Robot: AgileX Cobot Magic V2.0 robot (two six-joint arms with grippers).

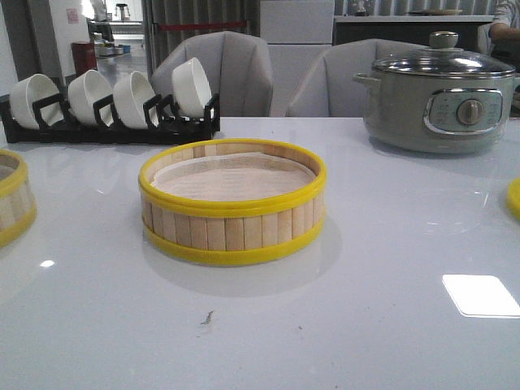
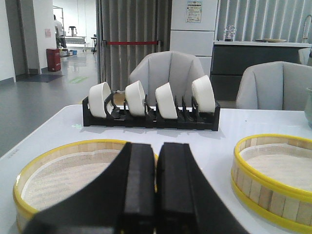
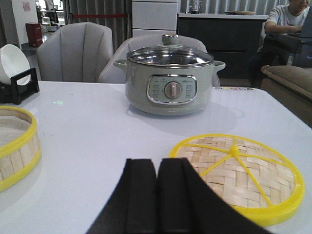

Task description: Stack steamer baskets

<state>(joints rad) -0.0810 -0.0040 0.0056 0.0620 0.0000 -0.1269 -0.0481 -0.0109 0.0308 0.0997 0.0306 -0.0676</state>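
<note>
One steamer basket (image 1: 233, 202) with wooden slat walls and yellow rims stands at the middle of the white table; it also shows in the left wrist view (image 2: 273, 178) and the right wrist view (image 3: 14, 146). A second steamer basket (image 1: 12, 199) sits at the left edge and shows in the left wrist view (image 2: 58, 175). My left gripper (image 2: 156, 151) is shut and empty, above the near rim of that second basket. My right gripper (image 3: 157, 165) is shut and empty, beside the woven lid (image 3: 243, 173). Neither gripper shows in the front view.
A black rack (image 1: 114, 126) with several white bowls stands at the back left. A grey cooking pot (image 1: 439, 93) with a glass lid stands at the back right. The woven lid's yellow edge (image 1: 514, 197) shows at the right edge. Grey chairs stand behind the table.
</note>
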